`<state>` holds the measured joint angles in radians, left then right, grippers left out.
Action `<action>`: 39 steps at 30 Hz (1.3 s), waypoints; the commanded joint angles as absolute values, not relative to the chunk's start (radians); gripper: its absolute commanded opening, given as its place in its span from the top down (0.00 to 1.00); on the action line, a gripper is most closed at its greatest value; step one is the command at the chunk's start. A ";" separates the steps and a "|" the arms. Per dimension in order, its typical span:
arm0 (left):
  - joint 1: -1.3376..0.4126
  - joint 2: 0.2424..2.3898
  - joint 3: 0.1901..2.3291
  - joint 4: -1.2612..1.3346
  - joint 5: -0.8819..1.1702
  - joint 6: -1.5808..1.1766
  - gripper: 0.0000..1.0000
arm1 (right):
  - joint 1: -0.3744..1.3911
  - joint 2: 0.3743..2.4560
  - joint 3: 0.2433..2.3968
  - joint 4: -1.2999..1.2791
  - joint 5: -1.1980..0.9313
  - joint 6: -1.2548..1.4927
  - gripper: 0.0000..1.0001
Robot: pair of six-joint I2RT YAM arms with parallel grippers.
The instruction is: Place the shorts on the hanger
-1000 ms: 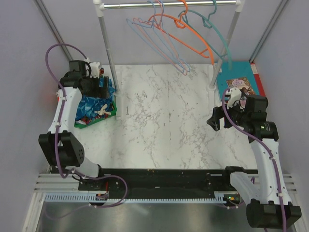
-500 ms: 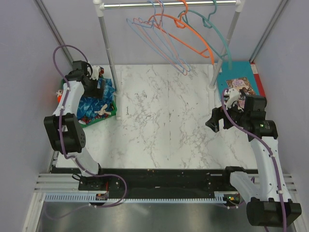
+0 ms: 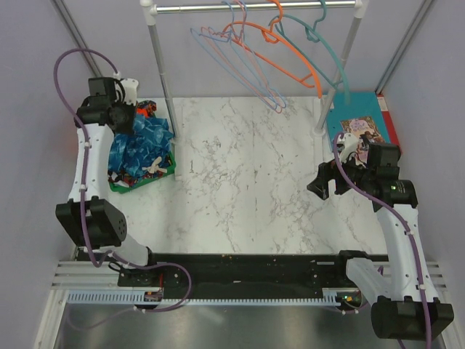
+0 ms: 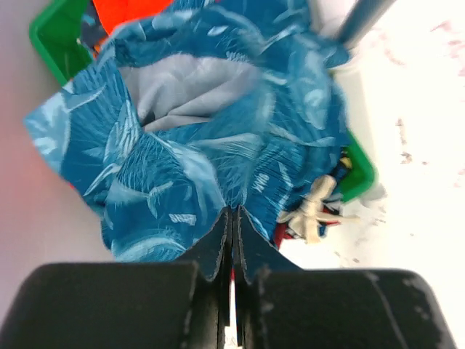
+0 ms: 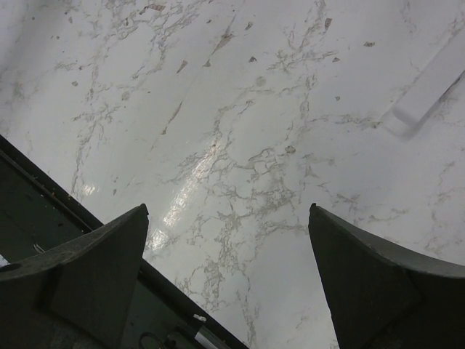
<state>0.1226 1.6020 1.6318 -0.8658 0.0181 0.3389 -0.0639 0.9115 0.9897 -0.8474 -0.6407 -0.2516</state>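
The dark-blue shorts (image 3: pixel 142 142) with a teal leafy print bulge out of a green bin (image 3: pixel 173 169) at the far left. In the left wrist view the shorts (image 4: pixel 196 138) fill the frame, with a cream-white knotted piece on the printed cloth beside them at the right. My left gripper (image 3: pixel 125 118) (image 4: pixel 234 211) is shut, its tips pinching a fold of the shorts. The pale blue hanger (image 3: pixel 247 73) hangs on the rail at the back beside a pink one. My right gripper (image 3: pixel 320 182) (image 5: pixel 229 211) hovers open over the marble at the right, holding nothing.
An orange garment (image 4: pixel 131 11) lies in the bin under the shorts. The rack's white post (image 3: pixel 161 80) stands right beside the bin. An orange hanger (image 3: pixel 290 51) and a teal hanger (image 3: pixel 330 54) share the rail. A teal box (image 3: pixel 360 127) sits at the back right.
My left gripper went from open to shut on the shorts and drew back to the left, pulling the fabric up out of the bin. The right arm barely moved.
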 commanded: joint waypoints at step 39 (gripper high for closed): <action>-0.040 1.540 2.467 -0.063 0.839 -0.833 0.98 | -0.069 0.839 1.052 -0.874 -0.971 -0.382 0.02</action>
<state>-0.0311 1.5322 2.4264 -0.3119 0.8192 -0.6441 -0.0639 0.8436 1.0355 -0.8948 -0.9215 -0.3630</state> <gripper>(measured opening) 0.022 0.982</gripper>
